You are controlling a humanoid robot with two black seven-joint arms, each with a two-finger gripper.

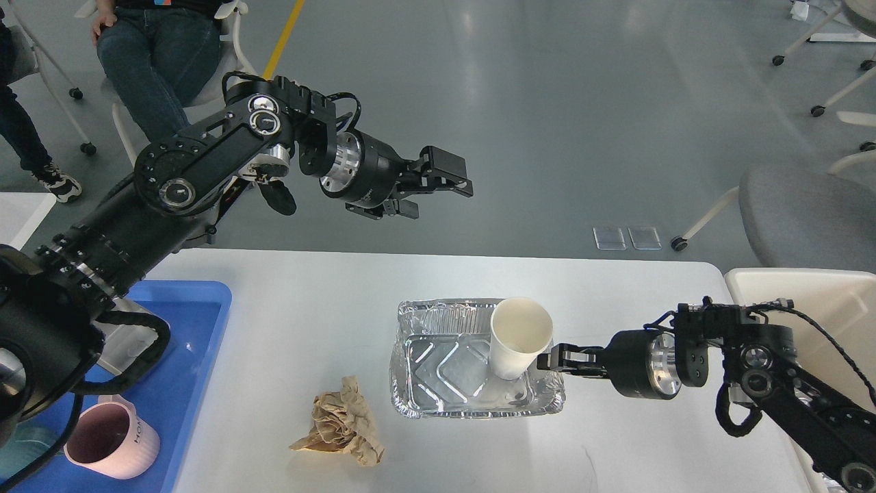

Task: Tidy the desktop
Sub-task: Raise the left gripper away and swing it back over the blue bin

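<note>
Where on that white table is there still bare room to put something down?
The desktop is bare between the blue tray and the crumpled paper, and along its far edge. Also bare: the near right corner, below the right gripper. It is crowded around the paper cup.

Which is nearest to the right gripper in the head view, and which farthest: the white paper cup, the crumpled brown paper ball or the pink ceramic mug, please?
From the right gripper:
1. White paper cup, just left of it, standing in the foil tray.
2. Crumpled brown paper ball, on the desktop, farther left.
3. Pink ceramic mug, in the blue plastic tray at far left.
</note>
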